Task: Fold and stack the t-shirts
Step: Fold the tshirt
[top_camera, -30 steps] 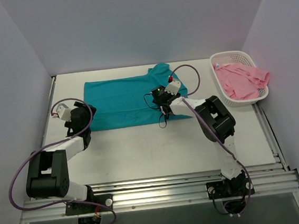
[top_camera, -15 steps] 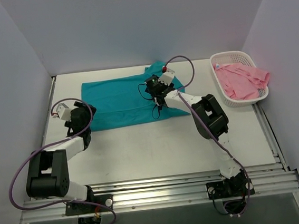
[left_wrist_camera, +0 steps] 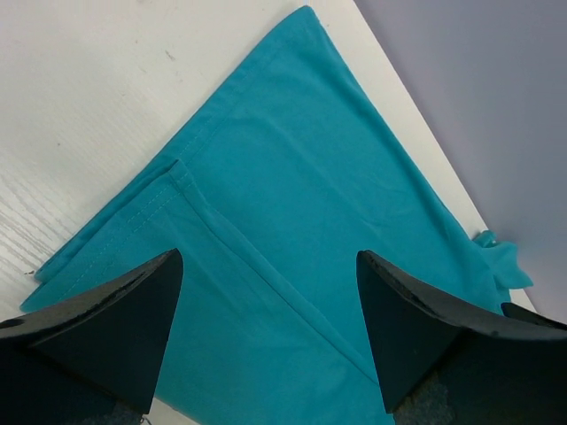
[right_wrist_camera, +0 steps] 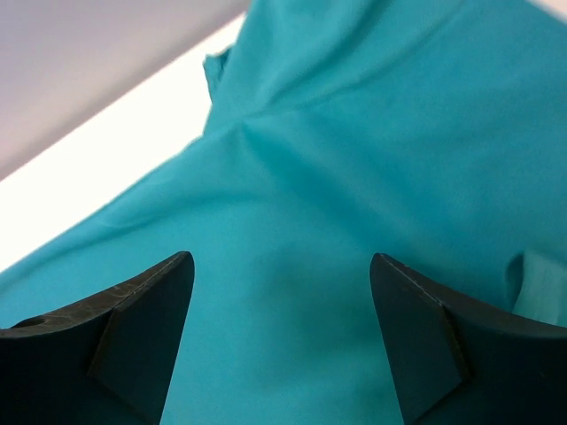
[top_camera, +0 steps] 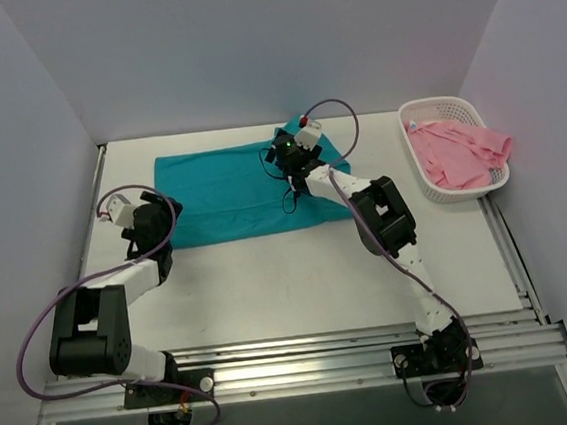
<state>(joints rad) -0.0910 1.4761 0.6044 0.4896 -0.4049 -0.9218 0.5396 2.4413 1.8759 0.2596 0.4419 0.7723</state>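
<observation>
One teal cloth t-shirt (top_camera: 226,193) lies part-folded; pink cloth t-shirt (top_camera: 456,152) sits unfolded in white lattice basket (top_camera: 453,196); left hand (left_wrist_camera: 266,341) and right hand (right_wrist_camera: 279,341) gape empty.

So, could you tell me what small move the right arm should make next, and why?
Probably lift the right gripper straight up, clear of the teal shirt: its jaws stand open with nothing held, and the cloth beneath lies flat. The left gripper is open too, at the shirt's left edge.
</observation>
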